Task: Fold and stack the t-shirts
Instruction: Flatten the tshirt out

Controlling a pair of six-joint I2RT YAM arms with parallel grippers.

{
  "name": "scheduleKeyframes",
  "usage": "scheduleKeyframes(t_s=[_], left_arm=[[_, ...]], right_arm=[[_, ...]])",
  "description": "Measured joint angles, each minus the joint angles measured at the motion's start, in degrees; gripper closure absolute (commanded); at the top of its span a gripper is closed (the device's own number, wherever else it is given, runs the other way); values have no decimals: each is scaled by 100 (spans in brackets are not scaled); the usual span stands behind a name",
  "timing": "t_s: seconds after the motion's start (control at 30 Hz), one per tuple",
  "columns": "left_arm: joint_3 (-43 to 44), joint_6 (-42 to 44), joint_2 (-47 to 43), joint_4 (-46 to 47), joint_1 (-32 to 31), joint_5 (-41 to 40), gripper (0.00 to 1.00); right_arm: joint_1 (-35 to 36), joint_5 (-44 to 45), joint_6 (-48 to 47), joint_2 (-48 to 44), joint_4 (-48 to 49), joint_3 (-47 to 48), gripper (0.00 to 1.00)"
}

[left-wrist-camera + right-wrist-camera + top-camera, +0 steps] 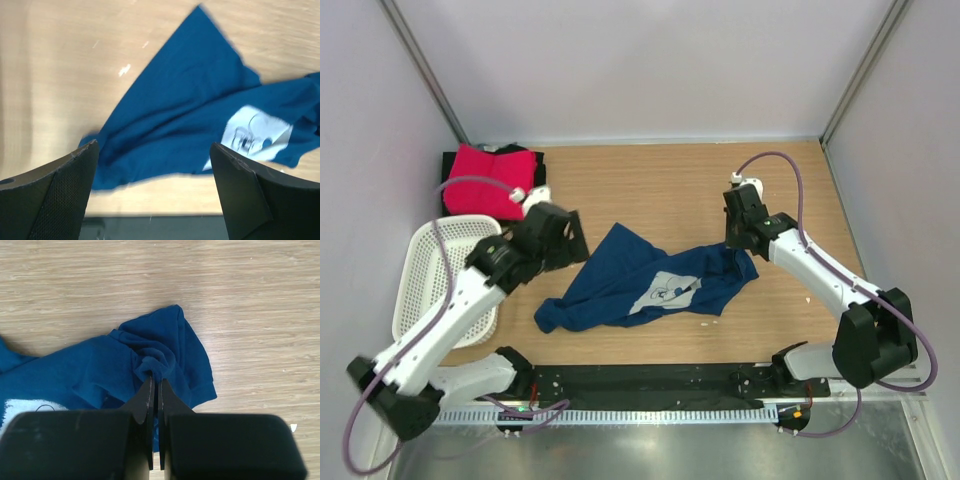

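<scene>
Navy t-shirt (pixel 645 285) crumpled near the table's (pixel 670 180) near edge.
Print up; the right gripper (pixel 155 381) is clamped on a bunched fold at its right end. The left gripper (pixel 154 145) hangs over its left part, jaws wide apart, empty. In the far-left corner, a pink-red t-shirt (pixel 485 185) lies on a black t-shirt (pixel 520 153).

- Loose t-shirt (pixel 640 285) lies mid-surface (pixel 670 190), towards the near edge.
- Stacked t-shirts (pixel 485 180) sit in the far left corner, one on the other.
- Basket (pixel 412 262) stands at the left edge, in front of the stack.
- Left gripper (pixel 560 238) is above the loose t-shirt's left side; right gripper (pixel 744 250) touches its right end.
</scene>
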Motion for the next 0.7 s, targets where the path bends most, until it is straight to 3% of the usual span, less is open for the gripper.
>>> scheduleKeyframes(t_s=[0.2,0.4,0.57,0.7], left_arm=[[1471,1088,2767,997,0,20,10],[2898,1648,5160,1294,15,39,19],[3473,1633,6166,1384,107,33,24],[3475,1460,6395,1421,234,-17,27]], right_arm=[[-76,-153,17,52,122,-105,99],[-127,-304,72,52,208,-149,99],[-138,-393,114,52,229,-199,99],[-138,-396,116,52,229,-201,99]])
